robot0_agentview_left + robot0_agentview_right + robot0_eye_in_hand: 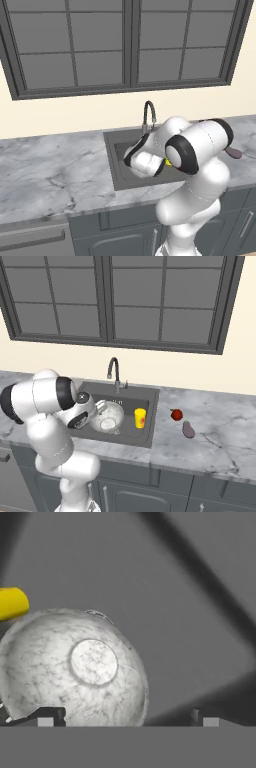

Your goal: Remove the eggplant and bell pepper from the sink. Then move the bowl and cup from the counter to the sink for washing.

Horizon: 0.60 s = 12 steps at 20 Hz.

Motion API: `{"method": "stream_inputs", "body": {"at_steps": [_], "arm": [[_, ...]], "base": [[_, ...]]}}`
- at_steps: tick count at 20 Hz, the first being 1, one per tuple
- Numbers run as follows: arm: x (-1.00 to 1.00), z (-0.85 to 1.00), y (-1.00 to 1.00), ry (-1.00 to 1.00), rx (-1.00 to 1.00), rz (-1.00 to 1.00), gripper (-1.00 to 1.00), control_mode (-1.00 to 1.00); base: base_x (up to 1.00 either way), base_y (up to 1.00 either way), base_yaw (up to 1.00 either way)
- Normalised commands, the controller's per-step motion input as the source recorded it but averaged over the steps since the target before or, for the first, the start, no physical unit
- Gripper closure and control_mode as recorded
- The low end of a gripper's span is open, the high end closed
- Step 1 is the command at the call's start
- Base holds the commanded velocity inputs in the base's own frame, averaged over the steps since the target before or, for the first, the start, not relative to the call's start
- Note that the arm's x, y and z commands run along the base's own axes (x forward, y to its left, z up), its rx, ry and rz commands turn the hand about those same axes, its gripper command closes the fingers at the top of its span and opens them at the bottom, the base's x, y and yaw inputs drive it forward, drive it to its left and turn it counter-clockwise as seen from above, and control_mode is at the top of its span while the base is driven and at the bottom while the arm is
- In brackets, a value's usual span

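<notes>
The marbled white-grey bowl [107, 419] stands upright inside the dark sink [131, 392], and the yellow cup [140, 418] stands upright just right of it. My gripper [98, 406] hangs open at the bowl's left rim, holding nothing. In the hand view the bowl [75, 667] lies below the open gripper [126, 719]: one fingertip [46, 717] is over the bowl, the other is past its side. The cup [11, 603] shows at the left edge. The red bell pepper [176, 414] and the purple eggplant [188, 429] lie on the counter [225, 441] right of the sink.
A curved faucet [115, 371] rises behind the basin, below a large window. My own arm covers much of the sink [112, 155] in the left base view; the faucet [149, 112] shows above it. Marble worktop [50, 175] stretches left of the basin.
</notes>
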Motion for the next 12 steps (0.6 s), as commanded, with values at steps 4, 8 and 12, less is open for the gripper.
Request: {"method": "stream_inputs", "body": {"at_steps": [4, 8, 12], "arm": [[0.10, 0.45, 0.00, 0.15, -0.05, -0.04, -1.00, -1.00], [0.17, 0.48, 0.00, 0.12, -0.05, -0.01, -1.00, -1.00], [0.20, 0.51, 0.00, 0.08, -0.03, 0.00, -1.00, -1.00]], "base": [[0.00, 0.00, 0.00], [0.00, 0.00, 0.00], [0.00, 0.00, 0.00]]}}
